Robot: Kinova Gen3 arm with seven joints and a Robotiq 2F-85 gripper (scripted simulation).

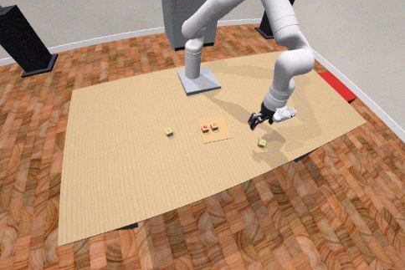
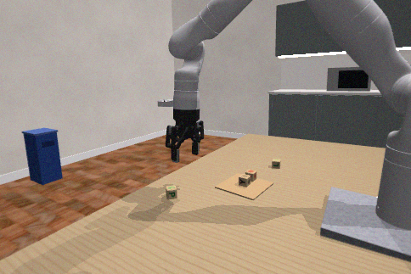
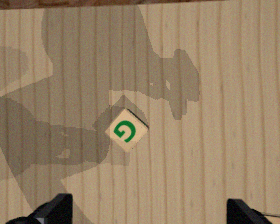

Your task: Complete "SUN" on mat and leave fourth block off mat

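A thin tan mat [image 1: 217, 137] [image 2: 256, 190] lies on the table. Two blocks stand side by side on it, one with a red letter [image 1: 205, 128] [image 2: 251, 174] and one with a black letter [image 1: 214, 126] [image 2: 244, 180]. Both letters are too small to read. A block with a green letter [image 1: 262, 143] [image 2: 171, 192] [image 3: 126, 131] lies off the mat near the table edge. Its top mark looks like a G, turned askew. Another green-lettered block [image 1: 168, 132] [image 2: 276, 163] lies off the mat on the other side. My gripper [image 1: 255, 124] [image 2: 185, 154] [image 3: 149, 215] is open and empty, hanging above the first green block.
The arm's base plate [image 1: 199, 80] [image 2: 361, 220] sits behind the mat. The table edge runs close beyond the green block under my gripper. A blue bin [image 2: 42, 155] and a red pad [image 1: 337, 85] stand on the floor.
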